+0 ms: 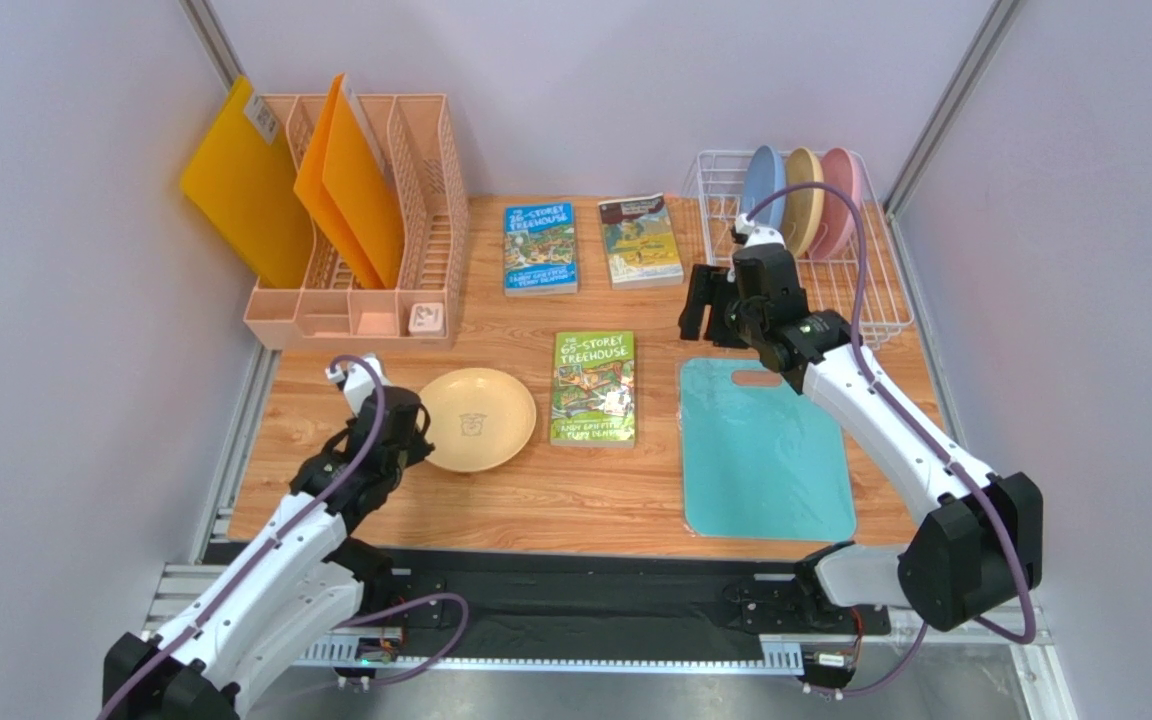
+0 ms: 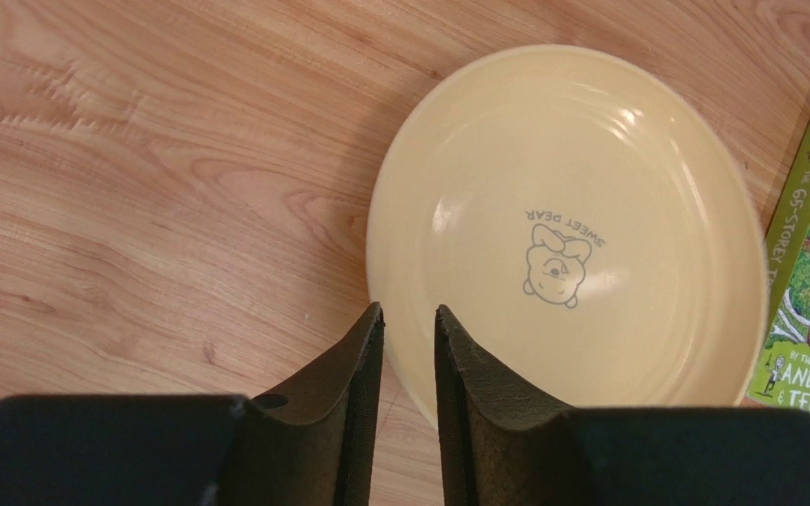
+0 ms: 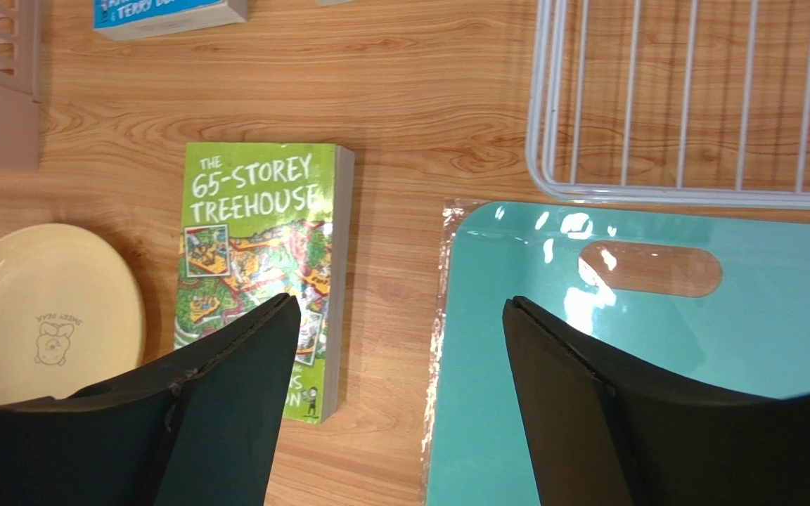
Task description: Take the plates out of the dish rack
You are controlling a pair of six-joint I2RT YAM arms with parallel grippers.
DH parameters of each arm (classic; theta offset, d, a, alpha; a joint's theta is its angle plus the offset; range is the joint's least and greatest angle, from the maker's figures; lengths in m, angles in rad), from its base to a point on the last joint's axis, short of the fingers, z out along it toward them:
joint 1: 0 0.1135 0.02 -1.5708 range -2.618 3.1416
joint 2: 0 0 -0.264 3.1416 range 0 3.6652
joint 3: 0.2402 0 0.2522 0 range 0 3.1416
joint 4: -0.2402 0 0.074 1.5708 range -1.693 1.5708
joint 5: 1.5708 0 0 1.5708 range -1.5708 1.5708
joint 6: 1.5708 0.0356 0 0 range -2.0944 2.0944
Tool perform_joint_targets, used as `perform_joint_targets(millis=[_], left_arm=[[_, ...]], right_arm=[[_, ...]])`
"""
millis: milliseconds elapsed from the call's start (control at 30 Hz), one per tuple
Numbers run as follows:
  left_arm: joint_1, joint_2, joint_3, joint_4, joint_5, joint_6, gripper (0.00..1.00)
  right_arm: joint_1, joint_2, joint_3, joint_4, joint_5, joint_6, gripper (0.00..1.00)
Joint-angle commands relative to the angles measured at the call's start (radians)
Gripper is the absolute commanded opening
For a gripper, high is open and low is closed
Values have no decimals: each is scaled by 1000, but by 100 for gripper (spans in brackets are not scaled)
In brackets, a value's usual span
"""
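Note:
The pale yellow plate (image 1: pixel 477 420) lies flat on the table at front left and also shows in the left wrist view (image 2: pixel 589 169) and the right wrist view (image 3: pixel 18 306). My left gripper (image 1: pixel 414 428) hovers at its left rim (image 2: pixel 409 311) with a narrow gap between the jaws, holding nothing. The blue plate (image 1: pixel 760 183), tan plate (image 1: pixel 803 195) and pink plate (image 1: pixel 839 203) stand upright at the back of the white wire dish rack (image 1: pixel 875 300). My right gripper (image 1: pixel 702 315) is wide open and empty just in front of the rack's near-left corner (image 3: pixel 547 179), above bare table (image 3: pixel 399 306).
A teal cutting board (image 1: pixel 766 450) lies in front of the rack. A green book (image 1: pixel 594 387) lies between it and the yellow plate. Two more books (image 1: pixel 540 248) lie at the back centre. A peach organizer (image 1: pixel 372 225) with orange folders stands at back left.

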Motion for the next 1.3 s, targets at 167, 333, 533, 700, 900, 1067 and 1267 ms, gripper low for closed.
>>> perform_joint_targets(millis=[167,333,533,700,900,1067,1267], left_arm=[[-6,-47,-8,-27,-28,-7,32],[-6,-50,17,-26,-1,21,38],[-6,-47,58,57,76,106,49],[-6,7,98,216,227,179,57],[-6,149,172,394,467,251,68],[-7,249,207,503,605,272,84],[-7,307,216,559,642,306,100]], right_arm=[[-36,9,53,-9,72,-60,77],[-52,25,82,-15,154,-97,77],[-108,78,173,-9,298,-149,80],[-181,195,285,34,339,-180,81],[-224,438,551,28,353,-261,76],[-229,630,795,17,408,-350,70],[-237,867,1018,11,505,-449,56]])
